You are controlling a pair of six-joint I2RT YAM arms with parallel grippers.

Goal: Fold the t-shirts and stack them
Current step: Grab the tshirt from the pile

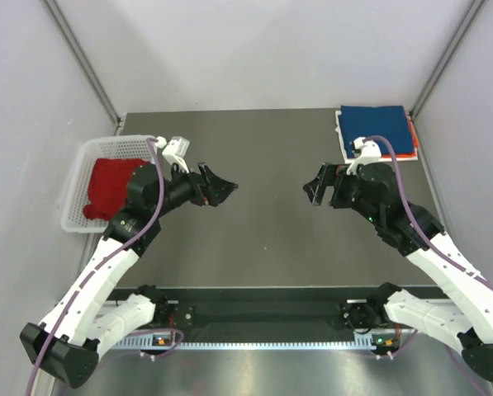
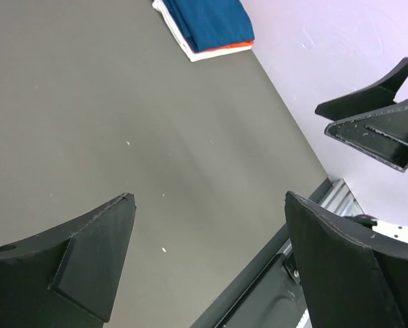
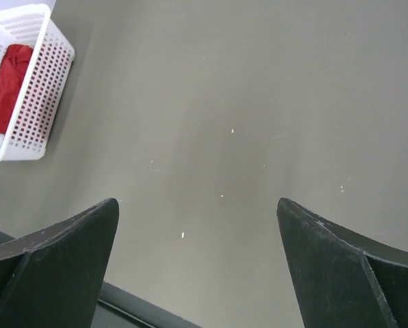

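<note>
Grey table [image 1: 263, 247]; left gripper [image 1: 225, 191], right gripper [image 1: 312, 191] spread wide, empty; red t-shirt [image 1: 110, 186] in basket [image 1: 73, 188]

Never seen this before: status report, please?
Left gripper open, empty. Right gripper open, empty. Red t-shirt in basket; folded stack far right corner. No obstruction seen.

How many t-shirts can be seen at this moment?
4: red t-shirt in the white basket, left; dark blue t-shirt, orange t-shirt and white t-shirt stacked at the far right corner. Others may be hidden.
</note>
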